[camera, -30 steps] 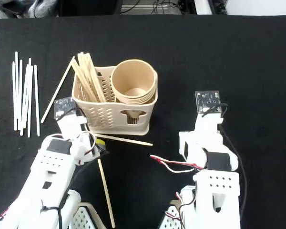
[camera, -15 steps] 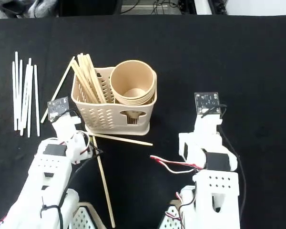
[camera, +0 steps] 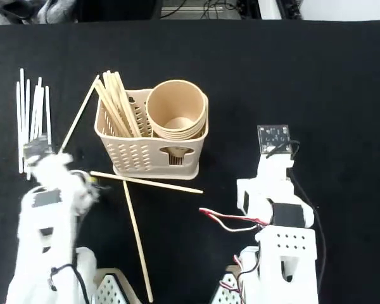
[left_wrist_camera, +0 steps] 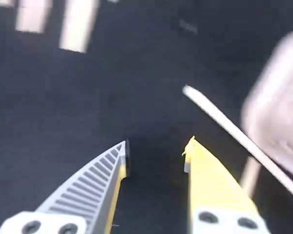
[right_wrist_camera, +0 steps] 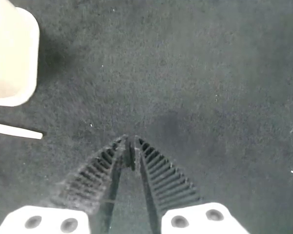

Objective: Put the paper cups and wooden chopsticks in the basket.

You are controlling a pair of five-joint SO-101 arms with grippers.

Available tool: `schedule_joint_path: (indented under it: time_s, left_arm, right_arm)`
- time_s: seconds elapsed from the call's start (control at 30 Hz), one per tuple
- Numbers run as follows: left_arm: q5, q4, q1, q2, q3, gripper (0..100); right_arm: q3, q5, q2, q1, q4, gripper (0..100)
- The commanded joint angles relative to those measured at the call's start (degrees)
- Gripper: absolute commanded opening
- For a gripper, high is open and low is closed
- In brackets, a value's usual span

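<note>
The paper cups sit stacked in the basket, beside a bundle of wooden chopsticks. Two loose chopsticks lie on the black tabletop just in front of the basket. The left fingers are spread open near one of them. The right fingers are closed and empty.

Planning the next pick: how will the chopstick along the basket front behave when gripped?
The chopstick looks thin and straight, so probably stiff and light. Lying flat, it may slip. The second chopstick meeting it might shift.
</note>
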Motion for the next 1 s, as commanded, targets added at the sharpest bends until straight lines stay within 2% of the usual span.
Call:
schedule_joint_path:
  time_s: [0.0,0.07,0.13,0.27,0.47,0.67,0.97]
  left_arm:
    - [-4.0,4.3,-16.1,-0.6,-8.8,21]
    - [-7.2,4.2,-23.4,0.2,-14.4,21]
    - [-10.8,3.0,-26.7,1.5,-20.1,23]
    - [-13.9,4.6,-27.6,11.8,-34.1,25]
    - [-22.1,11.0,-27.9,40.5,-60.3,25]
    - [-22.1,17.2,-29.7,67.5,-90.5,25]
    - [-22.2,30.2,-30.3,95.8,-139.6,26]
  right_arm:
    - [0.0,-0.6,-0.1,-0.6,-0.8,1.6]
    - [1.2,-0.6,-0.1,-0.9,-2.3,1.6]
    - [3.2,-0.6,-0.1,-0.6,-5.5,1.6]
    - [6.5,-0.6,-0.1,-0.7,-11.1,1.5]
    - [9.9,-0.6,-0.1,-0.6,-15.6,1.5]
    - [10.2,-0.6,-0.1,-0.6,-16.0,1.5]
    - [10.2,-0.6,-0.1,-0.6,-15.9,1.5]
